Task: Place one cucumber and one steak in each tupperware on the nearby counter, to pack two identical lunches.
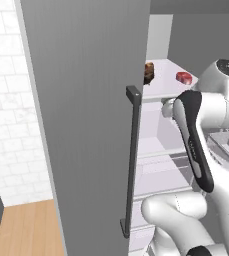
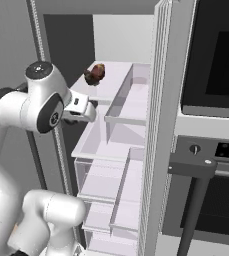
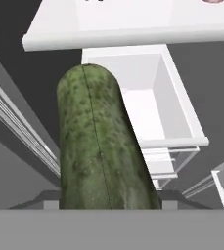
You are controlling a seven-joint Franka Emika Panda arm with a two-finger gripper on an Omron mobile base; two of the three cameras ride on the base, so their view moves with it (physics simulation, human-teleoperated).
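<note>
The long dark green cucumber (image 3: 99, 146) with a bumpy skin is in my claw; in the hand view it rises up from the wide grey band along the bottom and points toward the open fridge. My claw is narrow and closed on this cucumber, so the cucumber is off any shelf.

My landmark is the white top shelf (image 1: 166, 82) of the fridge. On this shelf lies a red raw steak (image 1: 184, 77), and near it, closer to the grey fridge door (image 1: 91, 120), lies a dark brown cooked steak (image 1: 149, 72). The brown steak shows in the right base view also (image 2: 95, 74). Below the top shelf there is a white open drawer (image 3: 147, 107), and the tip of the cucumber stands in front of its left part. My white arm (image 2: 41, 107) reaches in just below the top shelf.
</note>
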